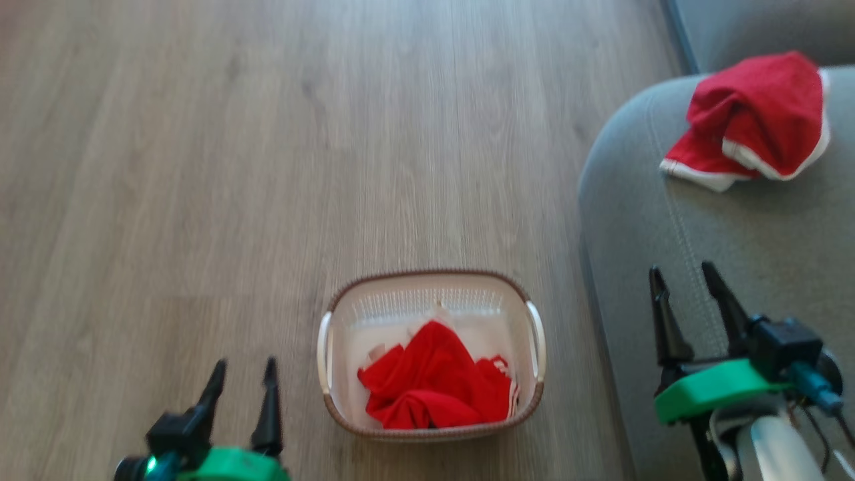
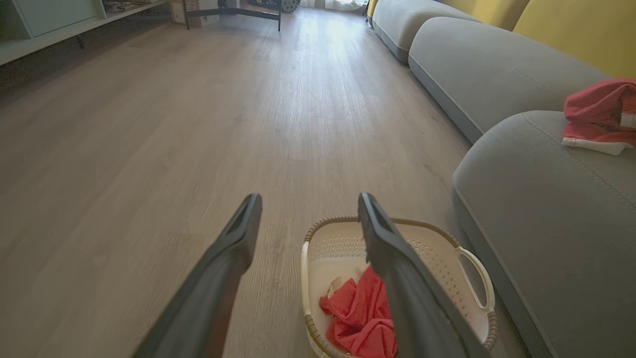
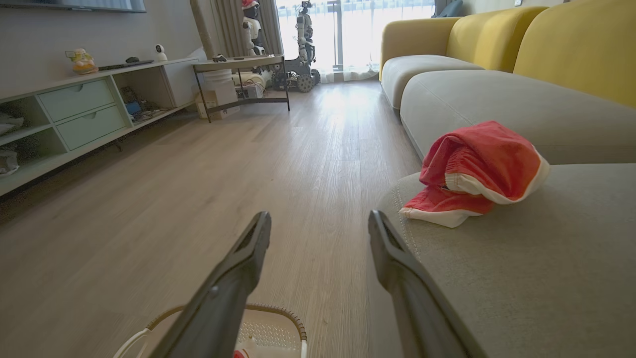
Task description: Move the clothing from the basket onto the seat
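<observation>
Your left gripper (image 1: 244, 366) and right gripper (image 1: 681, 270) are both spread and empty; the red garment (image 1: 434, 384), crumpled in the basket (image 1: 427, 274) just right of the left one, looks light and limp, so pinch its raised fold.

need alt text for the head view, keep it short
A cream basket on a wood floor holds a crumpled red garment; a second red garment with white trim lies on the grey sofa cushion at right. The left pincer and right pincer hover open and empty below.
</observation>
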Motion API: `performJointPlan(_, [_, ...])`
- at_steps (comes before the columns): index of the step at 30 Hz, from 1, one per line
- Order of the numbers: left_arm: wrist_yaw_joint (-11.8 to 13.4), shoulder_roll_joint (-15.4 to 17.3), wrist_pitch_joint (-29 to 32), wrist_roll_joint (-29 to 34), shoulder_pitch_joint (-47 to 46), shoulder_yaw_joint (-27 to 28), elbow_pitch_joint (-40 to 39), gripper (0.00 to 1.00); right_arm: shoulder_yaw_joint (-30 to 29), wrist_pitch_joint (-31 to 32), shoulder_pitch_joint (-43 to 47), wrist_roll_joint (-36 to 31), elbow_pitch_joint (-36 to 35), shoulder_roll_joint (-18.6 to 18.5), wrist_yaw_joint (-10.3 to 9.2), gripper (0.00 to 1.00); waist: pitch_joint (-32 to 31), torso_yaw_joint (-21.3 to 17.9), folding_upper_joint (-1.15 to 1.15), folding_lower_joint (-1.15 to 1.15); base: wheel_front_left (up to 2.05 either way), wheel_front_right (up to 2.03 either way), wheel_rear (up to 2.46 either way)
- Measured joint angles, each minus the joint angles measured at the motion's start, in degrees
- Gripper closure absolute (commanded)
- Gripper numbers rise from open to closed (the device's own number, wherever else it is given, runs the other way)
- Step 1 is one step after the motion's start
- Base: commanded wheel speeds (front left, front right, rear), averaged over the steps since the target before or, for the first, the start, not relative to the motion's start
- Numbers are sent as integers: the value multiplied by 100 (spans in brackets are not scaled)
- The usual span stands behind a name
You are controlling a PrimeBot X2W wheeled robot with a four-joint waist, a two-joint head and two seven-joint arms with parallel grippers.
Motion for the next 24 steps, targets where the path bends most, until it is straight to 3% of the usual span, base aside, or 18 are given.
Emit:
performJointPlan(11, [-413, -420, 90, 299, -1656, -505, 1236, 0, -124, 0, -800, -140, -533, 0, 0, 0, 1205, -176, 0, 0, 0, 0, 0])
performJointPlan(20, [-1074, -761, 315, 573, -3075, -1183, 2895, 0, 5, -13, -1377, -197, -923, -1, 0, 0, 2365, -397, 0, 0, 0, 0, 0])
performJointPlan(24, [-1258, -808, 531, 613, -3552, -1401, 3506, 0, 138, -14, -1579, -223, -1046, -2, 0, 0, 2791, -511, 0, 1, 0, 0, 0])
